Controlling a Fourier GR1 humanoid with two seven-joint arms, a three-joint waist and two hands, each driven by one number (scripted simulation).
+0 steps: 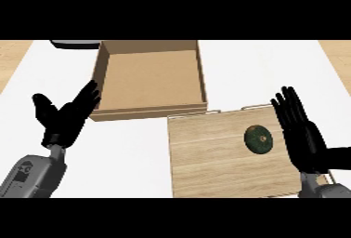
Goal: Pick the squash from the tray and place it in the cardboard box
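Squash, dark green and round (259, 139), lies on the pale wooden tray (205, 162), just left of the right hand (302, 135), fingers straight. The open brown cardboard box (147, 74) sits behind; the left hand (65, 116) is spread beside it.

bright, even light | soft shadow inside cardboard box (147, 76) | no glare

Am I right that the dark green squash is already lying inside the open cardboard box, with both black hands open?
Not quite. The head view shows the squash lying on the wooden tray, not in the cardboard box, which holds nothing. The rest stands: the left hand and right hand are both open.
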